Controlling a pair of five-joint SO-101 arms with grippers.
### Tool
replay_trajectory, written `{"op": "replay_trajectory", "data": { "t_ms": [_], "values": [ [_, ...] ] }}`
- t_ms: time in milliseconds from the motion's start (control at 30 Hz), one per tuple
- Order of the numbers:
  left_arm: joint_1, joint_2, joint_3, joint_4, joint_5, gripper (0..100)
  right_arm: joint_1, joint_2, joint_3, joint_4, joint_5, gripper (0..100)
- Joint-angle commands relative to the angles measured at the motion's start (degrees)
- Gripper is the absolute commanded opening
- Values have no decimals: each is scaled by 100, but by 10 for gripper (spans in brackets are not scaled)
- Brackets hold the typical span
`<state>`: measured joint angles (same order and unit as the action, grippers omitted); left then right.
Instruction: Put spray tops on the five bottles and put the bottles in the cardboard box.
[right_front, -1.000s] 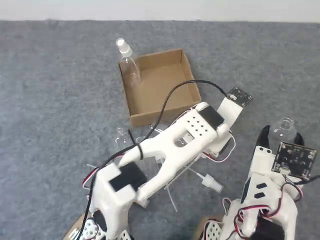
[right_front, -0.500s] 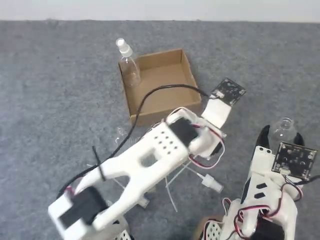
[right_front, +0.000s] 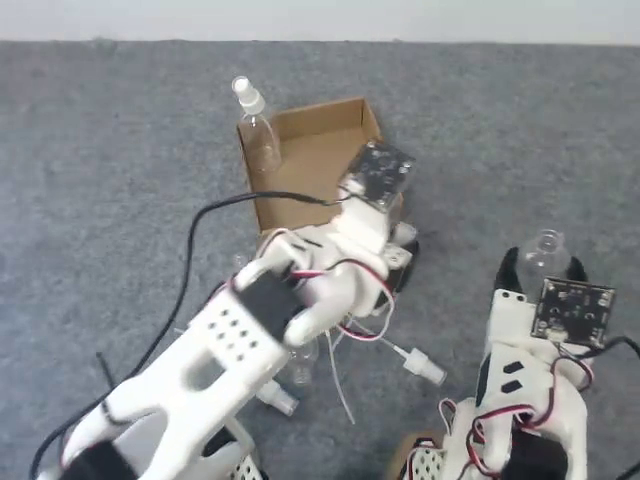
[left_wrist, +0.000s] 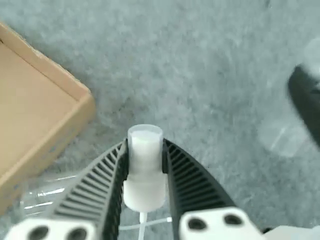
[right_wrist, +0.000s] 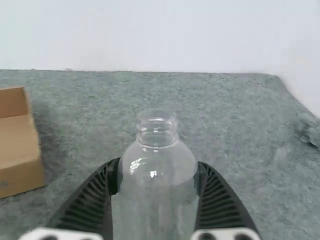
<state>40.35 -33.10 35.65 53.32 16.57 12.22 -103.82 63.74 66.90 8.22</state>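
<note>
The left gripper (left_wrist: 145, 167) is clamped narrow on a white spray top (left_wrist: 144, 142) with its thin dip tube trailing, just off the 5 o'clock corner of the cardboard box (right_front: 300, 165). The right gripper (right_wrist: 157, 175) grips an uncapped clear bottle (right_wrist: 156, 137) upright by its shoulders, at 4 o'clock from the box in the high view. A capped bottle (right_front: 255, 125) stands at the box's 10 o'clock corner. The step in hand looks like capping. Next, the tube needs lining up over the open neck, lowering in, and the top seating.

Bottle (right_front: 255, 130) at far-left corner of cardboard box (right_front: 312, 162); loose spray top (right_front: 421, 364) nearer, rightward.
</note>
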Motion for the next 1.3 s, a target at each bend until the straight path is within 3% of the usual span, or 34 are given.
{"op": "replay_trajectory", "data": {
  "t_ms": [0, 300, 767, 1267],
  "values": [
    [-79, -976, 171, -185, 18, 11, -426, -31, 79, -110, -53, 6],
    [-88, -2277, 1209, -941, 0, 12, -1349, -31, 246, -119, -53, 6],
    [-1204, -3719, 1596, -1090, 26, 12, -2633, -22, 290, -101, -35, 6],
    [-2382, -5855, 2440, -1125, 35, 12, -3204, -22, 1284, -1789, 0, 6]
  ]
}}
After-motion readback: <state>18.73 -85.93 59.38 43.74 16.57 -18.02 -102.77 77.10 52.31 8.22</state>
